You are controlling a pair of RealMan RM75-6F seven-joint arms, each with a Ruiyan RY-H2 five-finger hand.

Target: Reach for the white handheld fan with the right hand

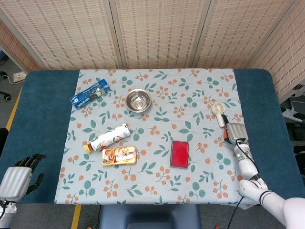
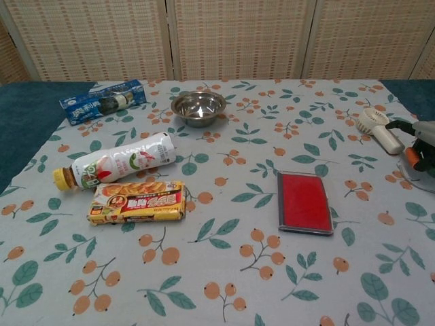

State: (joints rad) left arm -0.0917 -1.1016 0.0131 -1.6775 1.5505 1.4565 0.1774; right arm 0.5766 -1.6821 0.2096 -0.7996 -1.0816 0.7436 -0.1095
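The white handheld fan (image 1: pixel 218 111) lies flat near the right edge of the floral cloth, its round head pointing away and its handle toward the robot; the chest view shows the fan (image 2: pixel 378 129) at the far right. My right hand (image 1: pixel 235 131) rests on the cloth just to the right of the handle end, holding nothing. In the chest view that right hand (image 2: pixel 423 141) is cut by the frame edge, with a dark fingertip close beside the handle. My left hand (image 1: pixel 19 175) is held above the table's near left corner, fingers apart and empty.
A red flat case (image 1: pixel 179 153) lies left of my right hand. Further left are a snack pack (image 1: pixel 119 156), a lying bottle (image 1: pixel 107 138), a steel bowl (image 1: pixel 137 100) and a blue pack (image 1: pixel 89 94). The blue table (image 1: pixel 259 95) borders the cloth.
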